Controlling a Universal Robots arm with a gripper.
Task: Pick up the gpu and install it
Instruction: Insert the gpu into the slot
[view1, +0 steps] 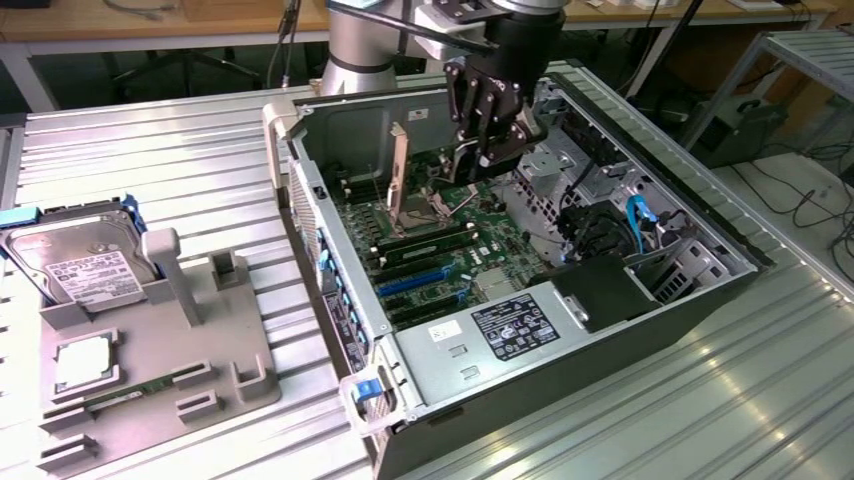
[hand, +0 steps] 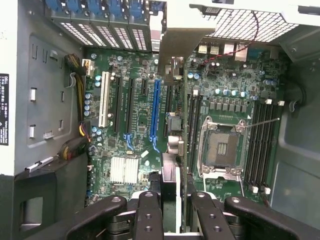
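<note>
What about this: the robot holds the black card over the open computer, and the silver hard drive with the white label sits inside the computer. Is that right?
Not quite. The hard drive stands in the grey holder beside the computer, not inside it, as the exterior view shows. The rest holds: the fingers grip the gpu over the open computer.

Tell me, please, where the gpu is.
In the wrist view the gpu is gripped edge-on in the end effector, above the motherboard inside the open case, between the blue slot and the processor socket.
</note>
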